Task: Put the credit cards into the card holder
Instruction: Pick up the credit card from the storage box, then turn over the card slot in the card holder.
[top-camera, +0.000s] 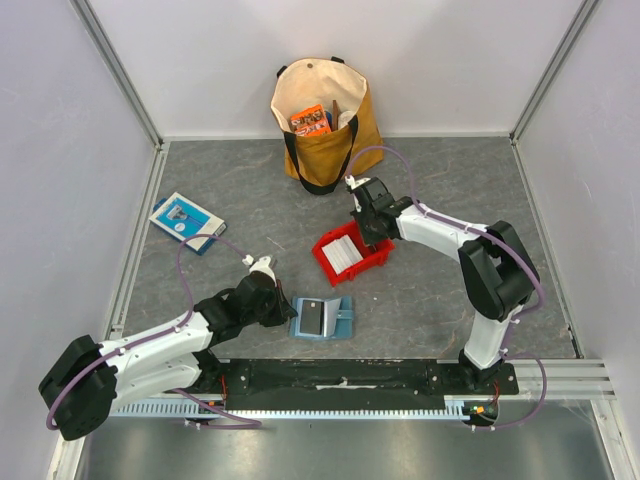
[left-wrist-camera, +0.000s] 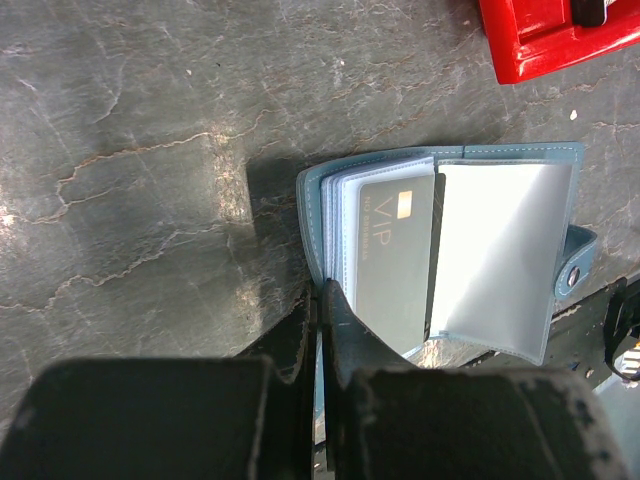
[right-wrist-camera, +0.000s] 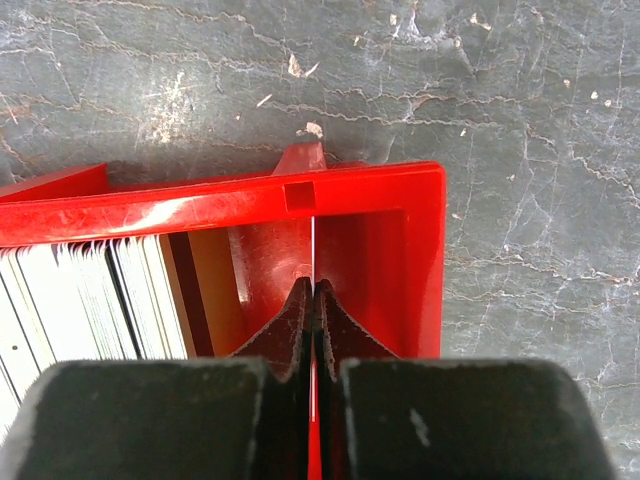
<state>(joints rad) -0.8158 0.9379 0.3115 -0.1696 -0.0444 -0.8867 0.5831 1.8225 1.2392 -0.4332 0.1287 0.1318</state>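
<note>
Centre frame, a red bin (right-wrist-camera: 380, 185) holds upright credit cards (right-wrist-camera: 90, 300); below it the open teal card holder (left-wrist-camera: 505, 255) shows one dark card (left-wrist-camera: 395, 250). Right gripper (right-wrist-camera: 313, 290), angled into the bin, pinches a thin white card (right-wrist-camera: 313, 250); left gripper (left-wrist-camera: 320, 295) pinches the holder's edge.

The teal-blue card holder (top-camera: 322, 318) lies open and flat on the worktop (top-camera: 450, 200), close to its near edge and about midway along it. A dark card (left-wrist-camera: 395, 250) with a gold chip sits in one clear sleeve. Pale credit cards (top-camera: 345, 255) stand on edge, packed in a red bin (top-camera: 328, 268) near the worktop's middle.
</note>
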